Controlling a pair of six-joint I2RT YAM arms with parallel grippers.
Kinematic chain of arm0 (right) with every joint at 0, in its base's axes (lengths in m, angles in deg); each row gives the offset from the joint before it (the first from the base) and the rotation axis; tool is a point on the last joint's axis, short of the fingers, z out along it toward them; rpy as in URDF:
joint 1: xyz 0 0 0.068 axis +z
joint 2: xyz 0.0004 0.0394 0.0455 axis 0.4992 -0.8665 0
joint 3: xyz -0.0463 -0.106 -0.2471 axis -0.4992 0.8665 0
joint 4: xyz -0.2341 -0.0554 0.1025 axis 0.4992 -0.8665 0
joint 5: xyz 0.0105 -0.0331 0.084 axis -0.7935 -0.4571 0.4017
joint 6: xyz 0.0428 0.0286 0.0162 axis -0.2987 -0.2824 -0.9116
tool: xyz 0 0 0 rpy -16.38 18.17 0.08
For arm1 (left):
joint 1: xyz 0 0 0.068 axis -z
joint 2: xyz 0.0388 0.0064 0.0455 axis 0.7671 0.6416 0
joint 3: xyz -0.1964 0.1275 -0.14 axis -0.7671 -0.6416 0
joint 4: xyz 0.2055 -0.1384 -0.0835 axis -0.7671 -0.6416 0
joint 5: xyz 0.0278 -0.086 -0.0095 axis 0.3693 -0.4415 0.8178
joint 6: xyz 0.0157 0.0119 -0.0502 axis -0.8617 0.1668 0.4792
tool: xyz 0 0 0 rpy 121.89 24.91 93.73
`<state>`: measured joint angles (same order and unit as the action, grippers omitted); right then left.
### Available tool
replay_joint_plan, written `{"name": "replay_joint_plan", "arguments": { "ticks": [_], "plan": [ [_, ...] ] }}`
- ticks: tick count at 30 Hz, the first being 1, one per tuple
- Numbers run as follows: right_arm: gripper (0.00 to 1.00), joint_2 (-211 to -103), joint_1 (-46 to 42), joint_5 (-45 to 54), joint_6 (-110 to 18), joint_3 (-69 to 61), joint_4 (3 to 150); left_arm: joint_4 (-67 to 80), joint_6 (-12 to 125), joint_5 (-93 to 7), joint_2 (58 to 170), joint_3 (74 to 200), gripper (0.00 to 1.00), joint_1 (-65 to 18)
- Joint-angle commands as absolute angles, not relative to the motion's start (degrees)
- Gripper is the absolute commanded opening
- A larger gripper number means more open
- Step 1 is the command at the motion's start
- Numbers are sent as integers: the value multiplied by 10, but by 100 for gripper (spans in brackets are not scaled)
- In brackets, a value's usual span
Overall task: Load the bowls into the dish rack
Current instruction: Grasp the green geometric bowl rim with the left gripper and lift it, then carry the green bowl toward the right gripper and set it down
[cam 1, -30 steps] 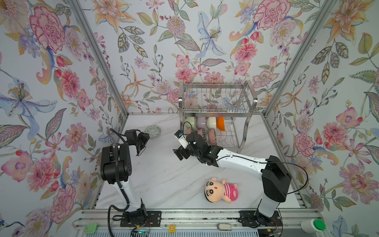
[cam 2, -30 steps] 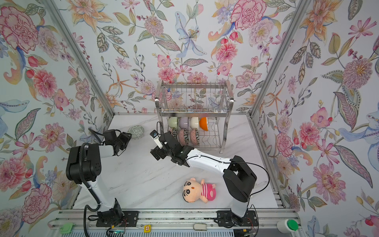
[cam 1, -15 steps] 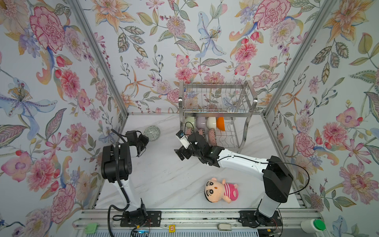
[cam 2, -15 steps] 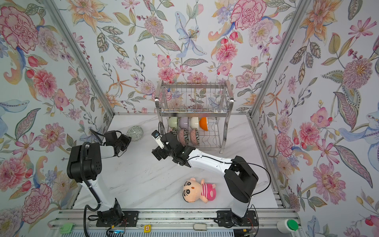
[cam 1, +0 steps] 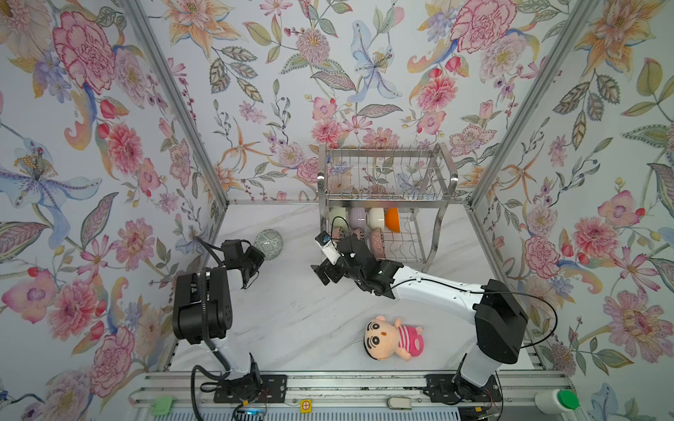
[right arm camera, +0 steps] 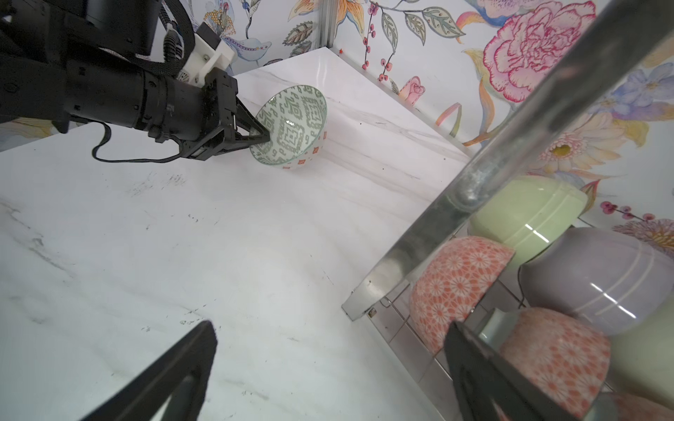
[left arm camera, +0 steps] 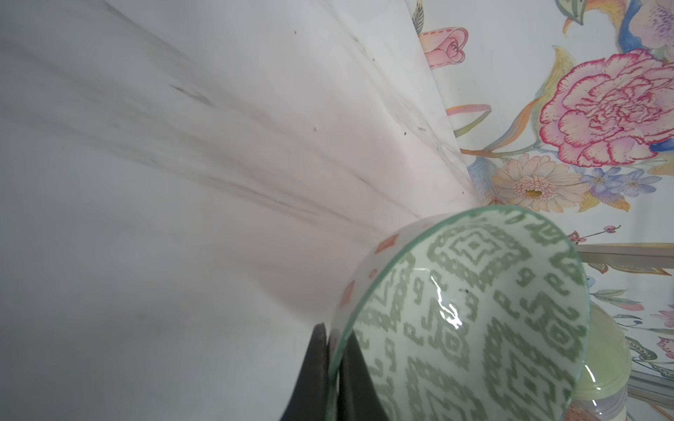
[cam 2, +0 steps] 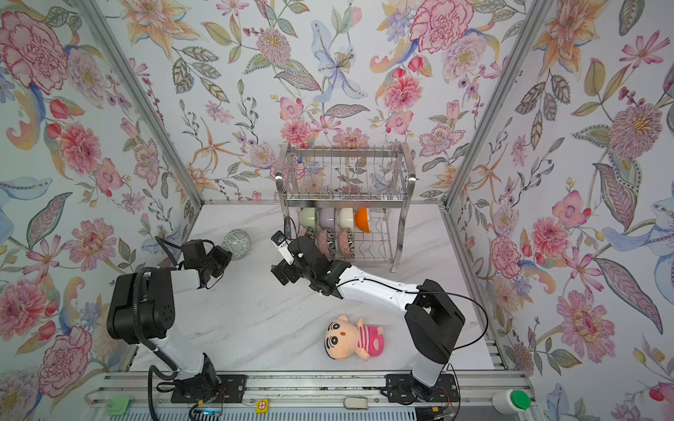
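In both top views: left gripper (cam 1: 256,259) (cam 2: 223,259) at the tipped green-patterned bowl (cam 1: 268,243) (cam 2: 237,245), far left on the worktop (cam 1: 291,313). Right gripper (cam 1: 325,274) beside the dish rack (cam 1: 386,198), jaws wide apart, empty.

Left wrist: jaws clamped on that bowl's rim, one inside, one outside.

Right wrist: that clamp seen side-on; own jaws spread, touching nothing; other bowls (right arm camera: 456,284) slotted in the rack's lower tier.

Bright, even, diffuse light; soft shadows on the surface (cam 1: 291,310); small glare streaks inside the patterned bowl (left arm camera: 474,320); close black fingers (right arm camera: 182,357) blurred; wrist views stretched at edges.
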<state>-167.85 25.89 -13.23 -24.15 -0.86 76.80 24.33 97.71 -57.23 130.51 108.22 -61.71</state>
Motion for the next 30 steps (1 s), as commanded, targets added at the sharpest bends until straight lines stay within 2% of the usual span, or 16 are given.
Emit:
{"name": "replay_joint_plan", "arguments": {
  "ticks": [1,14,23,30],
  "plan": [
    [99,-1664,256,-130,-247,-5,758,214,934,-576,1250,1069,0,-612],
    [99,-1625,240,-153,-237,22,717,-13,793,-494,1064,1033,0,-520],
    [99,-1577,211,-169,-255,80,707,-130,746,-477,1077,1042,0,-424],
    [99,-1542,186,-170,-265,115,707,-165,742,-458,1106,1087,0,-334]
  ]
}}
